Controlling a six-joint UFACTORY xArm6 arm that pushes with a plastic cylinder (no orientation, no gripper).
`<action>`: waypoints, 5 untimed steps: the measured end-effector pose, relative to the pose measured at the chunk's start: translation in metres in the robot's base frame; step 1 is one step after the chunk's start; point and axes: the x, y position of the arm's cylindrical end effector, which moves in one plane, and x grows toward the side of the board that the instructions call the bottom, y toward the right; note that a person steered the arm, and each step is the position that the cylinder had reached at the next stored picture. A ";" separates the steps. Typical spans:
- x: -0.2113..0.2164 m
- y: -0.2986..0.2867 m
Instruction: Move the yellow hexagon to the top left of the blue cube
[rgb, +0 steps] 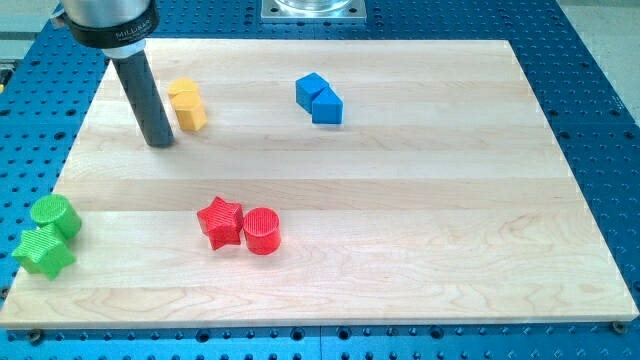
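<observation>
1. My tip (160, 143) sits just left of the yellow hexagon (188, 105), upper-left on the bench (420, 200).
2. No fingers here, only a bare rod.
3. The blue cube (319, 98) stands well right; the push is barely begun.

One camera only looks down at a slant on the wooden worktop (400, 200) from above its near edge, facing toward the far edge, which lies at the view's top. It stands far enough back that the far edge and both far corners show, along with a border of blue perforated base (590, 80) on every side, while the near right corner falls just inside the view. With a single view, no part of the scene is shared between cameras.
</observation>
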 end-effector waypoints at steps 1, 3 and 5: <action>0.000 0.000; 0.001 -0.003; -0.001 -0.003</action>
